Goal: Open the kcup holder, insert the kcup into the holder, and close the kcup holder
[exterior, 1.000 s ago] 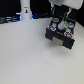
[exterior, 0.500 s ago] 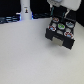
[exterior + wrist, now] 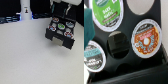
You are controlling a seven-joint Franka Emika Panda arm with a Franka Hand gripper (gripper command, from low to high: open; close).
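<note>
The black kcup holder [image 3: 61, 31] stands at the exterior view's right, its tray of round slots slid out and showing several pods. My gripper [image 3: 60, 8] hangs just above the tray's far side, its fingers apart and empty. In the wrist view, the green-topped kcup [image 3: 107, 12] sits in a slot of the tray [image 3: 131, 62]. Beside it are an empty slot [image 3: 118, 43], a pod with a reddish top [image 3: 145, 39] and a dark-labelled pod [image 3: 91, 53]. A blurred teal shape [image 3: 88, 25] at the frame's edge may be one finger.
The holder rests on a pale tabletop [image 3: 25, 55]. A white bottle-like object [image 3: 24, 8] stands at the back, toward the exterior view's left, in front of dark equipment [image 3: 10, 19].
My gripper has lifted a little off the tray, so more of the pods show in the exterior view. The holder itself has stayed put.
</note>
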